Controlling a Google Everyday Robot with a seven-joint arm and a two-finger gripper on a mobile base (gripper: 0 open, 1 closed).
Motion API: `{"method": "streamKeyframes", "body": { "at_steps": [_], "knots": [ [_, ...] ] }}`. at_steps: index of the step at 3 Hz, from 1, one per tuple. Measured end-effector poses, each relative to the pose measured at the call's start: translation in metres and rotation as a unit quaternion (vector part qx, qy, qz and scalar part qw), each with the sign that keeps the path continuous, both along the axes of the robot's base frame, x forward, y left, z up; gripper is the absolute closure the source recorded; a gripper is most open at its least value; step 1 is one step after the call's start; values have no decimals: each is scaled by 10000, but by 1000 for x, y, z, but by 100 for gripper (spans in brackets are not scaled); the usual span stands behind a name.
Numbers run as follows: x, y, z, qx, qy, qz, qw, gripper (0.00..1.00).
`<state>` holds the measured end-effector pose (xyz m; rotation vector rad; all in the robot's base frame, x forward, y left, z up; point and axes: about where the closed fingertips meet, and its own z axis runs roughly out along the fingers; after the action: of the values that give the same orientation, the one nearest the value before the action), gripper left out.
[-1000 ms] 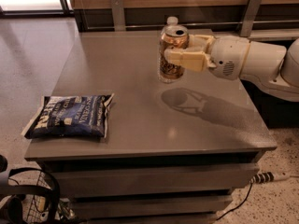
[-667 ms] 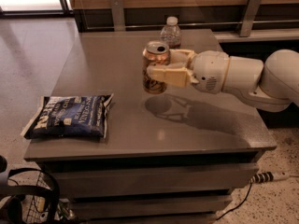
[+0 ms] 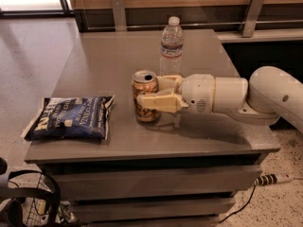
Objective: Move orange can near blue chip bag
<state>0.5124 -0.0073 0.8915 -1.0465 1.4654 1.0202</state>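
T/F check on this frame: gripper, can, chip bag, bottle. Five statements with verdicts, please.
1. The gripper is shut on the orange can. True.
2. The blue chip bag stands upright against the water bottle. False: it lies flat near the front edge of the table, on the picture's left, well apart from the bottle.
3. The water bottle stands upright behind the can, cap on. True.
4. The can touches the chip bag. False: a strip of bare table shows between them, with the can on the bag's right in the picture.
5. The can lies on its side. False: it is upright, silver top up.
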Motion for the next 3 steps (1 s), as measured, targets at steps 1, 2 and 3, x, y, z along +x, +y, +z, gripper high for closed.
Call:
{"method": "streamKeyframes", "body": {
  "at_steps": [1, 2, 3],
  "knots": [
    [-4, 0, -11, -94, 124, 114, 9998, 100],
    [-5, 3, -10, -97, 119, 143, 9998, 75],
    [-6, 6, -10, -100, 115, 169, 9997, 44]
  ]
}}
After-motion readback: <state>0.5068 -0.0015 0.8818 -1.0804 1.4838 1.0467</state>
